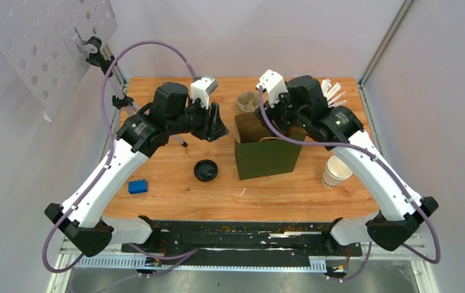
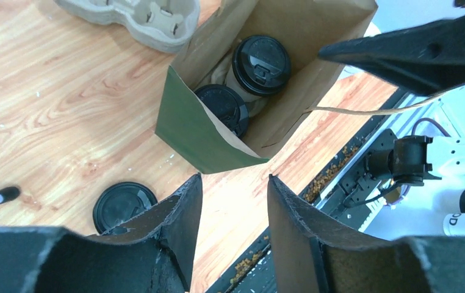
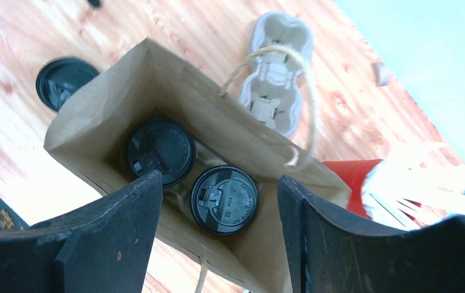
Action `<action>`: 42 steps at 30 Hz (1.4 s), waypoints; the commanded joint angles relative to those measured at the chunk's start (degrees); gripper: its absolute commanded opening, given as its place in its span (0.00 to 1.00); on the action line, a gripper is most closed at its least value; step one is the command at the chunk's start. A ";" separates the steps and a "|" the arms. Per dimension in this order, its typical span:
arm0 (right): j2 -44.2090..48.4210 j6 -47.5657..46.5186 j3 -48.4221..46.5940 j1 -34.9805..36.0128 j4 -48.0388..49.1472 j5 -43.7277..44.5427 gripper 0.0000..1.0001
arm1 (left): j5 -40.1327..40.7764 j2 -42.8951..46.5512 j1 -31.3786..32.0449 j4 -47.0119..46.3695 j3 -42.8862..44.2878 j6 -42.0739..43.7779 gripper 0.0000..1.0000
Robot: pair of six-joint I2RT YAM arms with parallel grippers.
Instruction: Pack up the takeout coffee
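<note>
Nearest on the desk lie a blue block and, to its right, a loose black lid. A lidless white cup stands well to the right. Between lid and cup stands a green paper bag, upright and open. Inside it, side by side, are the first coffee cup and the second coffee cup, both with black lids on. The left end effector hangs left of the bag, jaws apart and empty. The right end effector is above the bag's mouth, jaws wide and empty. Behind the bag are a grey cup carrier and a red cup of white stirrers.
</note>
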State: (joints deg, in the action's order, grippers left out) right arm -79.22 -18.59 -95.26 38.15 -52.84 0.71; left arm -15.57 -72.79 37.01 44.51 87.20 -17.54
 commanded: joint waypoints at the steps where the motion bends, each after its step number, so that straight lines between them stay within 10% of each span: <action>1: 5.39 5.57 -3.25 -0.19 4.71 5.86 0.69 | 2.45 3.12 -0.19 0.84 2.96 0.75 0.55; 9: 10.85 13.40 0.19 -0.55 11.61 14.99 0.73 | 3.80 6.83 -0.22 1.49 0.25 0.81 1.00; 24: -2.65 22.80 -1.64 -21.02 7.40 20.82 0.73 | 6.11 13.80 -0.20 4.75 -7.65 2.00 1.00; 42: -14.60 21.74 -1.26 -29.00 6.80 10.02 0.44 | 6.01 15.79 -0.21 5.67 -10.95 1.91 1.00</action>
State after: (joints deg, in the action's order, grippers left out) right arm -93.10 3.33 -94.28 8.93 -45.87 12.25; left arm -9.50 -56.95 36.97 51.27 75.96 -16.32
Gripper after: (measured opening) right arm 0.452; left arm 0.998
